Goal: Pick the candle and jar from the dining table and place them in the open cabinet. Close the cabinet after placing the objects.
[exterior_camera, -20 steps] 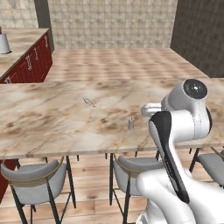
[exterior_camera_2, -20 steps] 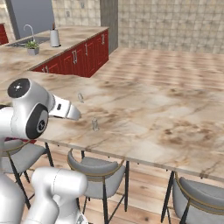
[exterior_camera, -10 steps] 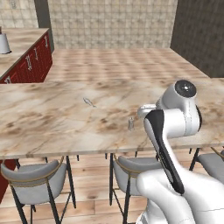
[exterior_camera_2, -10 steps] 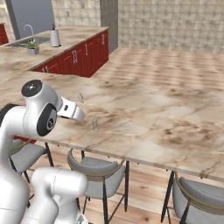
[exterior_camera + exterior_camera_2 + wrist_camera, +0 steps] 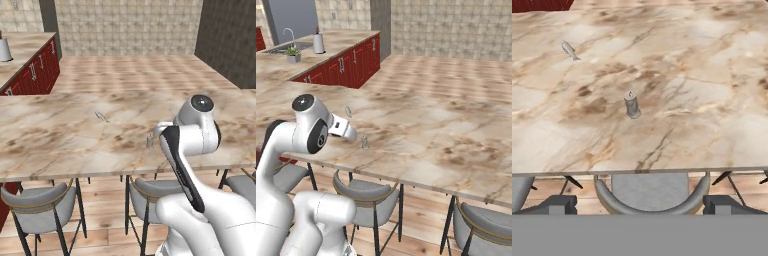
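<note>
Candle (image 5: 631, 104) stands upright near the bench (image 5: 60, 150) front edge. We have swung our arm down toward it since a second ago, starting the first pick. Pincer state: cannot tell.

Arm (image 5: 192, 150) showing glossy white rounded shells, bulbous at joints. Dark grey round cap with pale centre dot sitting on upper joint housing (image 5: 202, 103). Black band running along link (image 5: 181, 167), from 11 o'clock down to 5 o'clock in left base view. Dark circular disc facing out on joint side (image 5: 318, 138) in right base view. White tapered wrist segment (image 5: 342, 128) projecting toward 3 o'clock there.
</note>
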You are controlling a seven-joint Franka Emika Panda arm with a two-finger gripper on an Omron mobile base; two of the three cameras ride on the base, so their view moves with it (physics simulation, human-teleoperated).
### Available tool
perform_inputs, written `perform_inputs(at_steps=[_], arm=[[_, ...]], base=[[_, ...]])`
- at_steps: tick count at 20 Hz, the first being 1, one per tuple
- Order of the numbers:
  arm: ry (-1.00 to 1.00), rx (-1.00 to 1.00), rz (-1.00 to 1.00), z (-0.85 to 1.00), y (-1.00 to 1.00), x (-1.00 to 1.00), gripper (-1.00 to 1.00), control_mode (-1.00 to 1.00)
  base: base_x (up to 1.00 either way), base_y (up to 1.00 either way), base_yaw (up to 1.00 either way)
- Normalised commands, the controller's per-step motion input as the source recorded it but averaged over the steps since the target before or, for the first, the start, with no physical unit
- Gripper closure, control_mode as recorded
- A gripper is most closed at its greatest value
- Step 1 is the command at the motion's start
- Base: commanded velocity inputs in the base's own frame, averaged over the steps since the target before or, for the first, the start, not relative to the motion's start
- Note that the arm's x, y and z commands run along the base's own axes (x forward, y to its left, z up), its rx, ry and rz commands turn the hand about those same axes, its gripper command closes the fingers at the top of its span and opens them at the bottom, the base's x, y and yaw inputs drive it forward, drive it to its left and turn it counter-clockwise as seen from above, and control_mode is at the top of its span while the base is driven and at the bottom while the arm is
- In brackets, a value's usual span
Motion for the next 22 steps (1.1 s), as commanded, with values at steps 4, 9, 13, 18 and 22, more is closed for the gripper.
perform_inputs(at_steps=[4,9,13,18,22], arm=[[0.01,0.0,0.0,-0.22,-0.01,0.32,-1.0,-1.0],[0.0,0.01,0.0,-0.2,-0.08,0.41,-1.0,-1.0],[0.0,0.03,0.0,-0.18,-0.11,0.45,-1.0,-1.0],[0.0,0.03,0.0,-0.22,-0.08,0.37,-1.0,-1.0],[0.0,0.0,0.0,-0.27,0.0,0.34,-1.0,-1.0]], base=[[0.0,0.0,0.0],[0.0,0.0,0.0],[0.0,0.0,0.0],[0.0,0.0,0.0],[0.0,0.0,0.0]])
